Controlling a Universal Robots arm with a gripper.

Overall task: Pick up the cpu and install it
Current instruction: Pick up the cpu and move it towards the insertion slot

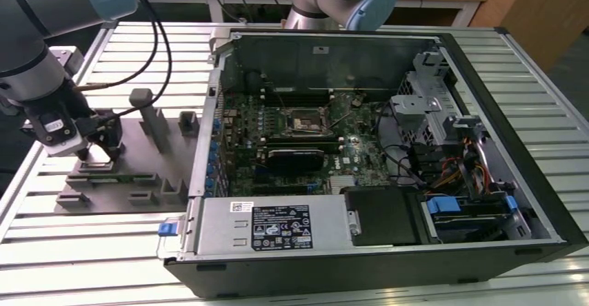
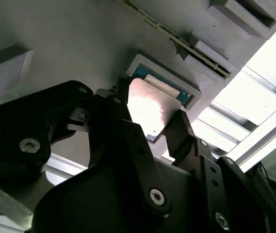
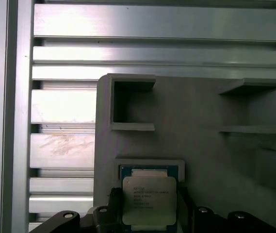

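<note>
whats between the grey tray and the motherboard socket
The computer case's wall and a strip of motherboard separate the tray from the socket, in the exterior view.

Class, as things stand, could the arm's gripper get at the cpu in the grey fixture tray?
Probably yes: the gripper is right at the cpu, which lies uncovered in a pocket of the fixture tray, with nothing between them.

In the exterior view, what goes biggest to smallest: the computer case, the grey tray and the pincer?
1. computer case, clearly the biggest
2. grey tray
3. pincer, smallest, just above the tray
</note>
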